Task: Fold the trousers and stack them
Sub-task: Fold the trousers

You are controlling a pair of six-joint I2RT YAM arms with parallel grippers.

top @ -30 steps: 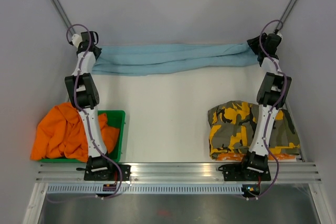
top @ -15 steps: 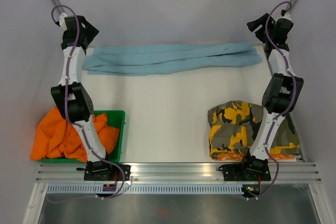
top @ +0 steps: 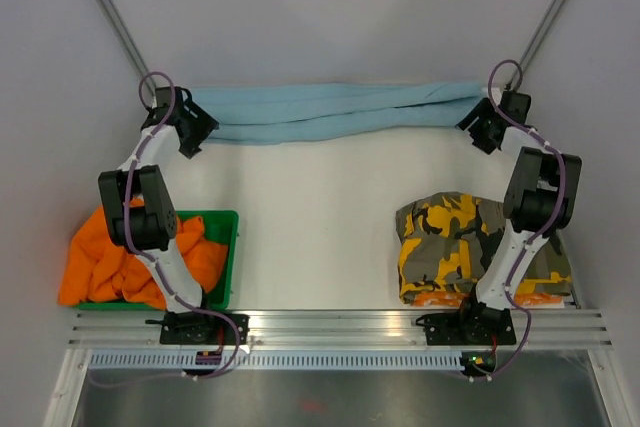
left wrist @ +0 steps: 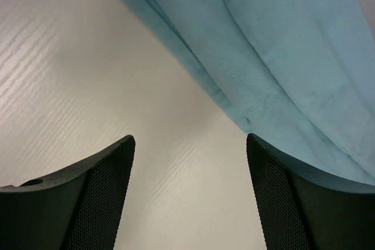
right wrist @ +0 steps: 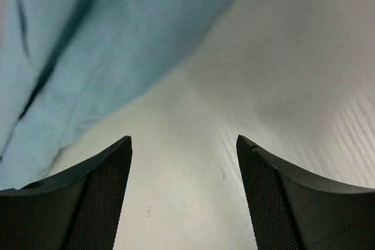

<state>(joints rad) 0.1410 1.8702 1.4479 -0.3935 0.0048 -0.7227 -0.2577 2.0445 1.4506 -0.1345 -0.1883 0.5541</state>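
Both arms have drawn back from half a second ago, when they were stretched out past the ends of the cloth, and now they bend lower over the table [top: 320,207]. The left gripper [top: 196,131] is at the left end of the blue trousers [top: 330,112], and the right gripper [top: 476,129] is at the right end.

The blue trousers lie in a long, narrow band along the far side of the table, from one gripper to the other.

From the left wrist camera, the two fingers stand wide apart with only bare table between them, and the blue cloth lies just ahead of the tips. The right wrist camera shows the same: the fingers are spread wide, they hold nothing, and the blue cloth is just beyond them.

Camouflage trousers [top: 445,242] lie folded near the base of the right arm. Near the base of the left arm, orange clothing [top: 105,257] hangs over the left side of a green bin [top: 228,247].
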